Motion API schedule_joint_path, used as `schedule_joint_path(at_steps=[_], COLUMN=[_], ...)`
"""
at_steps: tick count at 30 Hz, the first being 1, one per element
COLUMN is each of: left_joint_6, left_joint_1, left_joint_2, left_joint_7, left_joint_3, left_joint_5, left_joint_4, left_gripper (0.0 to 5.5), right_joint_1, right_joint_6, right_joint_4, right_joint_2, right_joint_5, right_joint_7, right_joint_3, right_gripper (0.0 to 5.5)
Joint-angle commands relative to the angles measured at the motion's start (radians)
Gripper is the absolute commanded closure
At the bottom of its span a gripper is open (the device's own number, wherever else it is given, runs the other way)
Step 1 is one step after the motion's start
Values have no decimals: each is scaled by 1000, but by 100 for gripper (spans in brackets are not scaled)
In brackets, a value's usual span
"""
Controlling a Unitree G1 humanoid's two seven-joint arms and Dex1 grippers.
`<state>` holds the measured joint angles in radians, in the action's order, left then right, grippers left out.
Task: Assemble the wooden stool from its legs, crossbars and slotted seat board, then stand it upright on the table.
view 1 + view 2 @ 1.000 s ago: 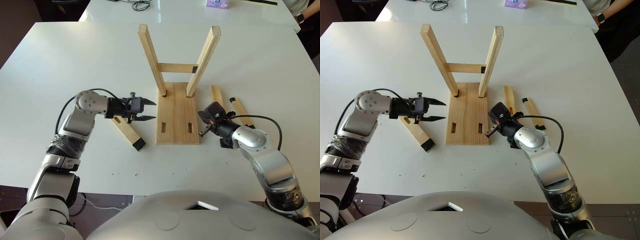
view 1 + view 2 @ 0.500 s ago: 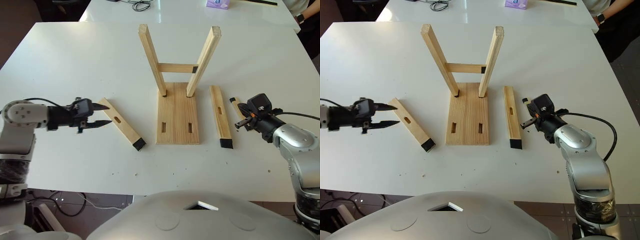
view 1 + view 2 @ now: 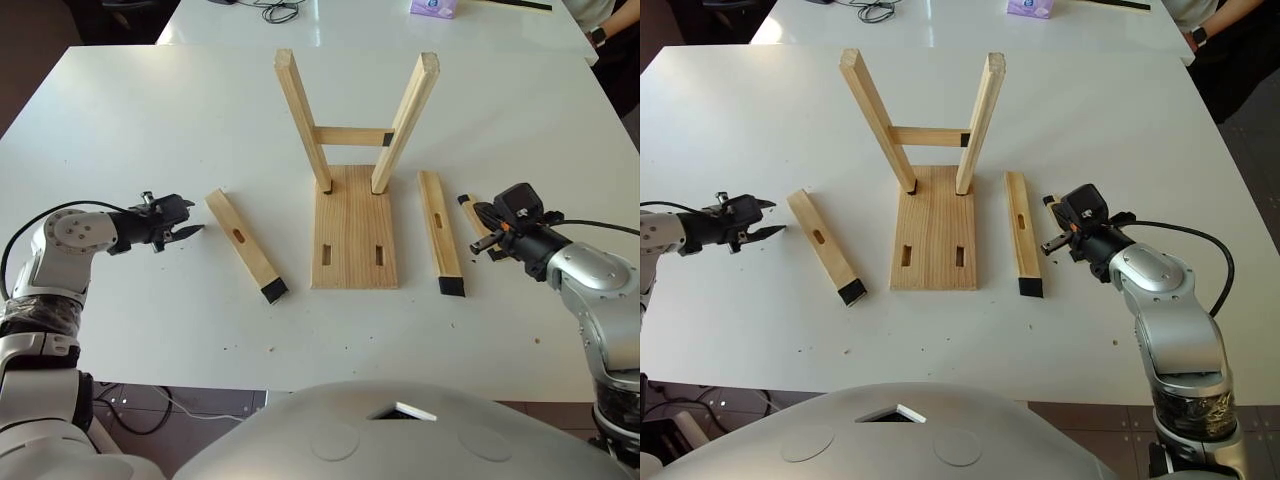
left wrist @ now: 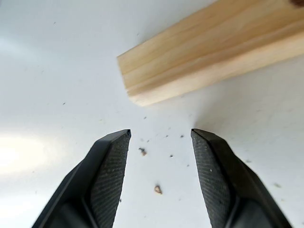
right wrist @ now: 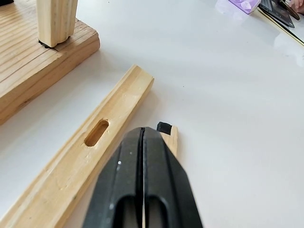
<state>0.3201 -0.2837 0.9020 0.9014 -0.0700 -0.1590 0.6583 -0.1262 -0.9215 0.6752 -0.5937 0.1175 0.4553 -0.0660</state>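
The slotted seat board (image 3: 352,240) lies flat on the table. Two legs (image 3: 303,118) stand in its far slots, joined by a crossbar (image 3: 350,136). One loose slotted leg (image 3: 245,246) lies left of the board, another (image 3: 439,232) to its right. A short crossbar (image 3: 468,210) lies beside the right leg, partly under my right gripper (image 3: 477,243), which is shut with nothing in it. My left gripper (image 3: 192,217) hovers open just left of the left leg's far end (image 4: 209,52), a small gap apart.
The white table (image 3: 150,110) has wide free room on both sides and in front of the board. Wood crumbs dot the surface near the left gripper. A second table behind carries cables (image 3: 275,10) and a purple pack (image 3: 433,8).
Both arms have drawn outward from the seat board over the last second. In the last half second the left gripper shifted toward the left leg's far end; the right gripper stayed put.
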Motion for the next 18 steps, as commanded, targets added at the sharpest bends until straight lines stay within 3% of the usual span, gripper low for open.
schedule_joint_path(at_steps=[1, 7, 18], left_joint_6=[15, 21, 23], left_joint_1=[-83, -156, -205], left_joint_2=[-45, -131, -176], left_joint_7=[-73, -79, -126], left_joint_3=[-52, -74, -95], left_joint_5=[-71, -47, -67], left_joint_4=[125, 141, 161], left_gripper=[313, 313, 313], right_joint_1=[0, 7, 9], right_joint_6=[7, 12, 9], right_joint_4=[0, -14, -55], right_joint_2=[-1, -10, -22], right_joint_5=[7, 10, -9], right_joint_7=[-1, 4, -13], right_joint_3=[17, 25, -1], right_gripper=[550, 550, 550])
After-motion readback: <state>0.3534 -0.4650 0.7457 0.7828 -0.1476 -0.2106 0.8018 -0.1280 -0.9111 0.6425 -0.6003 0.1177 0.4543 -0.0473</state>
